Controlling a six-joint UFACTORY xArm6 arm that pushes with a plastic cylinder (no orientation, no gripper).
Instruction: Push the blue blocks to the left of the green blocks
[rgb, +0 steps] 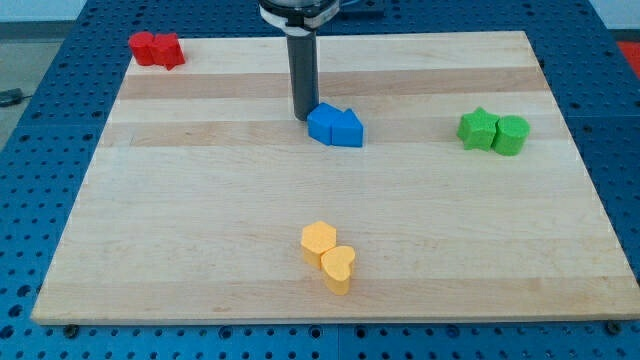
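my tip (303, 118) bare, holds nothing, touching blue blocks' (335, 126) top-left | pair mid-board toward top edge | green blocks (494, 132) near right edge | light, rigid, likely slide easily; push through pair's centre or they split

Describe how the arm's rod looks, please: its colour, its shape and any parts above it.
The rod is a straight, dark grey cylinder with a smooth, unmarked surface. At the view's top it enters a wider round collar, black with a white ring. My tip is the plain blunt lower end. No cables or markings are visible.
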